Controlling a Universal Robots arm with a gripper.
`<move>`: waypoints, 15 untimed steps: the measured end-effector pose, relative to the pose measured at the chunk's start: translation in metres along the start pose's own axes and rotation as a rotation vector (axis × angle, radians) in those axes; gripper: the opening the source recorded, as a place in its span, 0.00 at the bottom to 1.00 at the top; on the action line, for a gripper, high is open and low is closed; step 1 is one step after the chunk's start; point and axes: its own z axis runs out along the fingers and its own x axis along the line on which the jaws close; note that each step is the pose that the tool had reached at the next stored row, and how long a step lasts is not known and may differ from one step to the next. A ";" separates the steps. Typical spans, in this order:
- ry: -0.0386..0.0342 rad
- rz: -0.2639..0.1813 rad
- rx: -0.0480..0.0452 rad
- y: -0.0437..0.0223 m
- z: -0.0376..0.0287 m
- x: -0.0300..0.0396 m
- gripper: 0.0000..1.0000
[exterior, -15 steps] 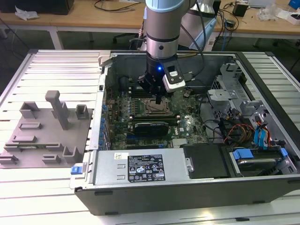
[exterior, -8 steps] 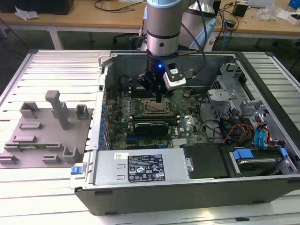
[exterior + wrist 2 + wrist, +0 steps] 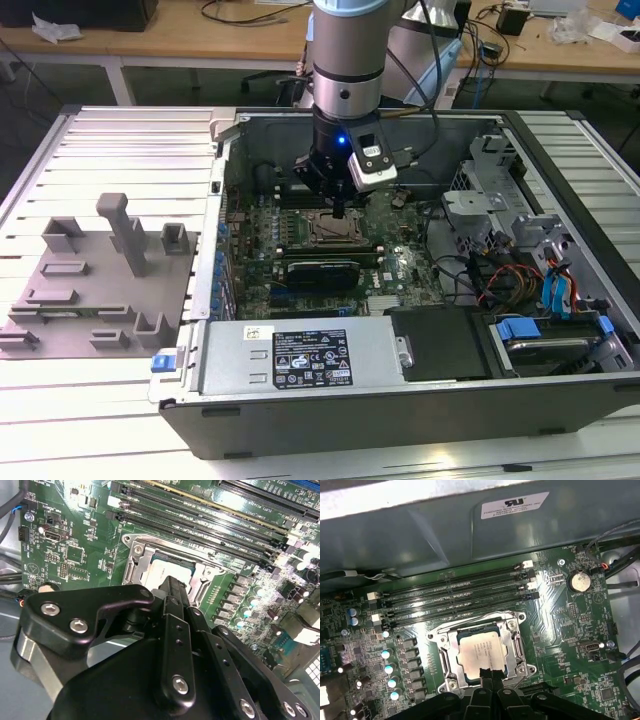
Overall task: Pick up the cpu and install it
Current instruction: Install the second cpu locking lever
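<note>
The cpu (image 3: pixel 479 650), a small square chip with a silvery top, lies flat inside the metal-rimmed socket frame (image 3: pixel 518 647) on the green motherboard (image 3: pixel 565 625). In the second wrist view the cpu (image 3: pixel 166 570) shows just past the fingertips. My gripper (image 3: pixel 490 673) hangs right over the chip's edge, its two black fingers pressed together with nothing between them. In the exterior view the gripper (image 3: pixel 341 211) points straight down at the socket (image 3: pixel 335 230) in the middle of the open computer case (image 3: pixel 400 410).
Memory slots (image 3: pixel 460 597) run alongside the socket, with the case wall (image 3: pixel 470 535) beyond them. An expansion card (image 3: pixel 322 270), the power supply (image 3: pixel 300 357) and drive cage with cables (image 3: pixel 520 250) crowd the case. A grey fixture (image 3: pixel 100 280) sits on the exterior view's left.
</note>
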 end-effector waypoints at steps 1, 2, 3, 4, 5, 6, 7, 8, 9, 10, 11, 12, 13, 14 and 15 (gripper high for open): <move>0.0001 0.000 0.0002 -0.0010 -0.0001 -0.0002 0.11; 0.0000 0.000 0.0000 -0.0020 0.0000 -0.0004 0.11; 0.0000 0.000 0.0000 -0.0026 0.0000 -0.0006 0.11; 0.0000 0.000 0.0000 -0.0036 0.0000 -0.0008 0.11; 0.0000 0.000 0.0000 -0.0043 0.0000 -0.0010 0.11; 0.0000 0.000 0.0000 -0.0054 0.0001 -0.0012 0.11; 0.0000 0.000 0.0000 -0.0071 0.0001 -0.0015 0.11; 0.0000 0.000 0.0000 -0.0084 0.0001 -0.0018 0.11; 0.0000 0.000 0.0001 -0.0099 0.0001 -0.0021 0.11; 0.0000 0.000 0.0001 -0.0117 0.0001 -0.0025 0.11; 0.0000 0.000 0.0000 -0.0150 0.0001 -0.0032 0.11; 0.0000 0.000 -0.0001 -0.0173 0.0002 -0.0037 0.11; -0.0001 0.000 0.0000 -0.0199 0.0002 -0.0042 0.11; -0.0001 0.000 -0.0001 -0.0220 0.0002 -0.0047 0.11; 0.0000 0.000 -0.0001 -0.0242 0.0002 -0.0051 0.11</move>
